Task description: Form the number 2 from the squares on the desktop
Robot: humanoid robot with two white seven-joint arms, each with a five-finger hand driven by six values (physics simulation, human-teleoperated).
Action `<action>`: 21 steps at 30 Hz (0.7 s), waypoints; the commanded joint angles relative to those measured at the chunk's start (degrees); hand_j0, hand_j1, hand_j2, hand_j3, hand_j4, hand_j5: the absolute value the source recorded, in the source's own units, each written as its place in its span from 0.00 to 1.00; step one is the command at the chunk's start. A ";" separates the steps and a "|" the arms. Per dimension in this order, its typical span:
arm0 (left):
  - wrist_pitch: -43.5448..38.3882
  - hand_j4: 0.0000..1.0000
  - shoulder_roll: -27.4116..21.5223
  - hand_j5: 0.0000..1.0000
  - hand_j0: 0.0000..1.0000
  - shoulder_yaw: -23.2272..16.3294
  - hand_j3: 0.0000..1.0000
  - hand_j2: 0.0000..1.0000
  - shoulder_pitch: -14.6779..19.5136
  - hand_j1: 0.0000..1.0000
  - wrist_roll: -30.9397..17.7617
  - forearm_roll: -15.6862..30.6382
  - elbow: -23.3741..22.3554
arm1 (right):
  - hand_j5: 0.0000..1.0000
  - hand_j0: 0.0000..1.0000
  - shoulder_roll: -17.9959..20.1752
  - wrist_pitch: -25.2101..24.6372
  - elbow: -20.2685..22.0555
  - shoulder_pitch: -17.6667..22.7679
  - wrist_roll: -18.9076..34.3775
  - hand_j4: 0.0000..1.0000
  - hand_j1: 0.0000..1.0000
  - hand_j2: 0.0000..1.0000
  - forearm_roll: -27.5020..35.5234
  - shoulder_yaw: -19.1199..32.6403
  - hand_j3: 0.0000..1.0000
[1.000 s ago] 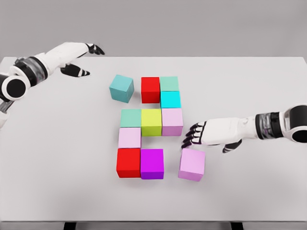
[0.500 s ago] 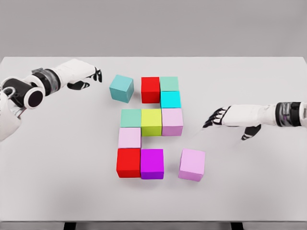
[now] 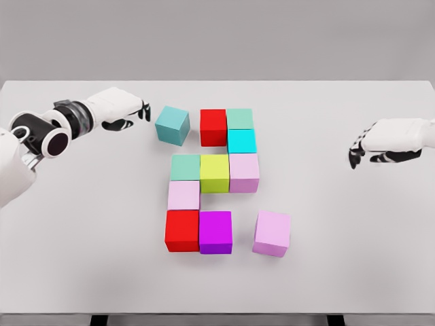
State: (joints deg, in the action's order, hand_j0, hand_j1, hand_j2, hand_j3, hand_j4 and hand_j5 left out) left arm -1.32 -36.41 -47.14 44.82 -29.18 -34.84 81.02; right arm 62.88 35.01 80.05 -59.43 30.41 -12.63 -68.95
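Note:
Coloured cubes lie on the white table. A red cube, a green one and a cyan one form the top. Below run a green cube, a yellow one and a pink one. A pale pink cube, a red one and a purple one sit lower. A loose teal cube lies tilted at the upper left. A loose pink cube lies apart at the lower right. My left hand hovers open just left of the teal cube. My right hand is open at the right.
The table's far edge runs just behind the top cubes. Its front edge is well below the bottom row. Bare table surface lies on both sides of the cube group.
My right hand has drawn back to the right, away from the loose pink cube. My left hand has moved right, closer to the teal cube. No cube has moved.

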 commanded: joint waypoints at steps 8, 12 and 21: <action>0.00 0.57 2.48 0.57 0.57 -1.03 0.57 0.57 0.09 0.57 1.41 -2.42 -2.53 | 0.11 0.11 0.76 -0.01 11.88 2.56 4.59 0.11 0.11 0.11 0.86 -12.18 0.11; 0.09 0.57 2.39 0.57 0.57 -1.03 0.57 0.57 0.09 0.57 1.41 -2.25 -2.36 | 0.10 0.10 -1.09 -0.01 12.84 2.30 4.59 0.10 0.10 0.10 0.86 -12.09 0.10; 1.41 0.57 2.31 0.57 0.57 -1.03 0.57 0.57 0.09 0.57 1.41 -1.54 -1.92 | 0.10 0.10 -1.53 -0.01 14.69 2.39 4.59 0.10 0.10 0.10 0.94 -12.18 0.10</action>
State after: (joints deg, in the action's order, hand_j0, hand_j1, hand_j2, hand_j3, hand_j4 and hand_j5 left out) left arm -0.34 -34.10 -48.16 44.91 -27.74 -36.54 79.08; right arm 61.45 35.10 94.24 -57.04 34.99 -11.99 -81.09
